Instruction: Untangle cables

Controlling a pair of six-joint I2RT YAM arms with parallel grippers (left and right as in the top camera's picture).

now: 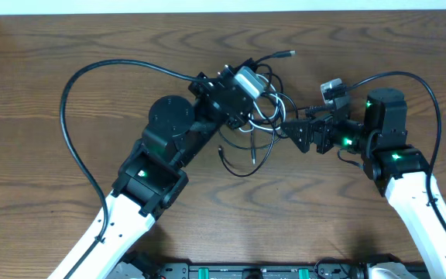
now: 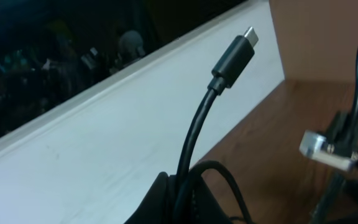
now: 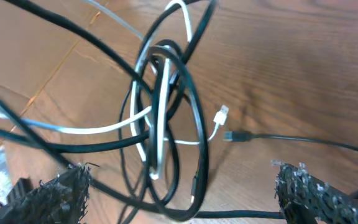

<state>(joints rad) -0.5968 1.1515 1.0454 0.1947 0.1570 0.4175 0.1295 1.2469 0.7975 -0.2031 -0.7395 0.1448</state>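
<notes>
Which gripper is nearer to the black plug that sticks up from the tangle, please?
Left. The left gripper is shut on the cord just below the black plug; the right gripper stands open at the tangle, farther from it.

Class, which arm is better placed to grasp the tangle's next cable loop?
Probably right: the right gripper, open, has the tangled black and white cable loops centred before its fingers; the left gripper is shut on a black plug-ended cable.

Looped cables (image 3: 166, 124) fill the gap between the fingers of the right gripper (image 3: 185, 186); bare table (image 1: 22, 194) lies open beyond.
</notes>
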